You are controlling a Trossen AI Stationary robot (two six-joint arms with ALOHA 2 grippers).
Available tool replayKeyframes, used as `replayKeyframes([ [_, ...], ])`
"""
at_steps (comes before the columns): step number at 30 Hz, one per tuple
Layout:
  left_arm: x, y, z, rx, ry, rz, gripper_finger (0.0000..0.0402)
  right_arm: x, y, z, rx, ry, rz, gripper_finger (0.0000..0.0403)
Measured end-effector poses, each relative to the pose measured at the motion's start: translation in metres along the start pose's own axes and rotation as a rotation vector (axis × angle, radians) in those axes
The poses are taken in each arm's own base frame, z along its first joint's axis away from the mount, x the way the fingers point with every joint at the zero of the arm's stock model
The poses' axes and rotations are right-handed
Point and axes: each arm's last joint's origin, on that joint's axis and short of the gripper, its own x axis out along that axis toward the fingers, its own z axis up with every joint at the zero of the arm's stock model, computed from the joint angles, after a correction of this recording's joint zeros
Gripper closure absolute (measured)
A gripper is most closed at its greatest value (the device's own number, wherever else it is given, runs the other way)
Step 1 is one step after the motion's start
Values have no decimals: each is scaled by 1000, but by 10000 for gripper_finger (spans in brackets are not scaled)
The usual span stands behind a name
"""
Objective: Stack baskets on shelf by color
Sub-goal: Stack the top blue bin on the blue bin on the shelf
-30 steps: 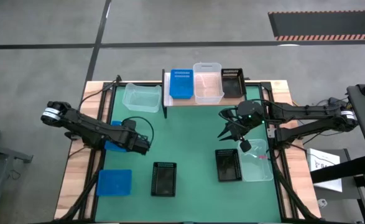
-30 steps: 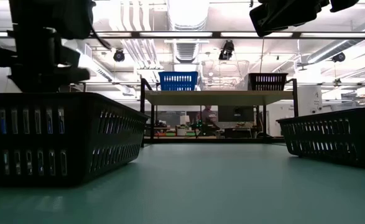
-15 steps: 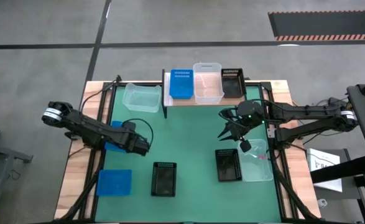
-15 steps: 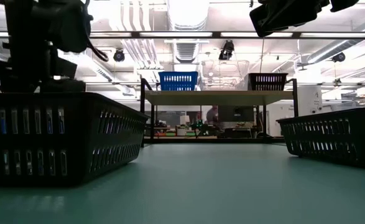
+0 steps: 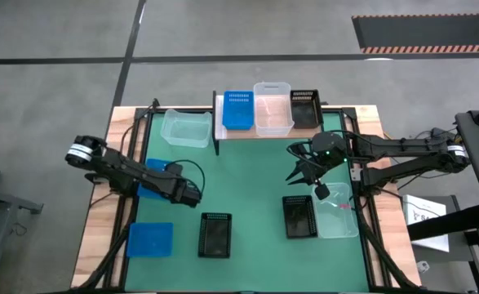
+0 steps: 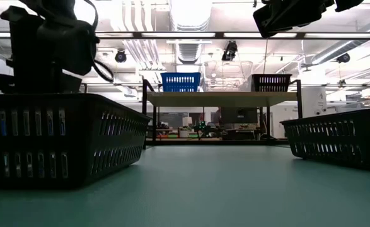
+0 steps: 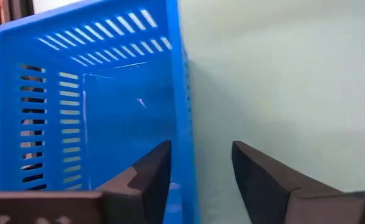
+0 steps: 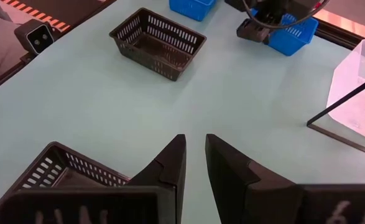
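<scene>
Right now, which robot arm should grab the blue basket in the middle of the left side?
Probably the left. Its gripper is already at that blue basket, open fingers either side of the wall in its wrist view. The right gripper hangs over bare mat across the table, nearer a black basket.

A green table (image 5: 255, 188) with a wooden border (image 5: 96, 237) stands on a grey concrete floor (image 5: 59, 73) crossed by dark lines. A black mat with a red-striped edge (image 5: 425, 33) lies on the floor at far right. Seen from table height, the room behind has bright ceiling lights (image 6: 188, 9), overhead pipes (image 6: 134, 25) and cluttered benches (image 6: 197, 131) in the distance.
</scene>
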Motion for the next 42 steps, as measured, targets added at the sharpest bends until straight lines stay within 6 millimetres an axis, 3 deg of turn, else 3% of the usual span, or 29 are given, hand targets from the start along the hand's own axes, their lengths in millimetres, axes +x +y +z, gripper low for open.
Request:
replayKeyframes([
  [7, -3, -12, 1, 72, 0, -4, 376, 1, 0, -2, 2, 5, 2, 349],
  [9, -5, -13, 2, 78, -1, -11, 394, 2, 1, -3, 3, 7, 3, 349],
  [16, -25, -22, 0, 288, -38, -88, 400, 3, 1, -6, 17, 16, 8, 349],
  [23, -68, -38, -7, 676, -119, -235, 401, 4, 1, -5, 40, 5, 5, 340],
  [31, -117, -52, -13, 881, -255, -420, 401, 13, -2, 1, 38, -41, -4, 286],
  [42, -146, -80, -22, 1115, -548, -756, 402, 37, -4, 22, -103, -143, 6, 230],
])
